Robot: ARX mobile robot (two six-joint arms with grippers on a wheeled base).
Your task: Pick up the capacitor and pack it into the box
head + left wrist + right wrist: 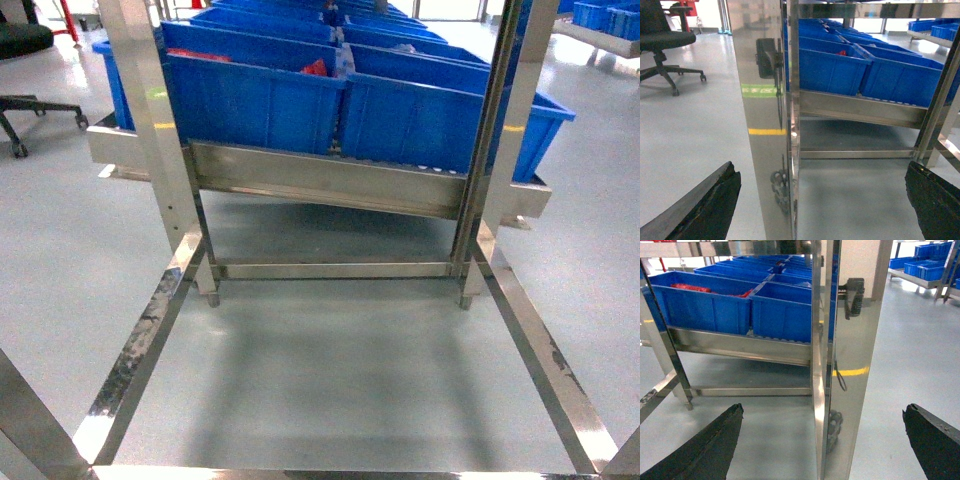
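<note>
The box is out of view, and no capacitor can be made out. Neither gripper shows in the head view. In the left wrist view my left gripper (821, 167) is open, its dark fingers (710, 205) wide apart with nothing between them, facing a polished steel post (767, 125). In the right wrist view my right gripper (823, 407) is open too, its fingers (935, 440) spread either side of another steel post (840, 365), and it holds nothing.
Blue plastic bins (260, 100) sit in rows on a tilted steel rack shelf (320, 180); some hold red items (315, 68). Steel frame rails (140, 350) border grey floor below. An office chair (665, 35) stands far left. More blue bins (925, 270) are at far right.
</note>
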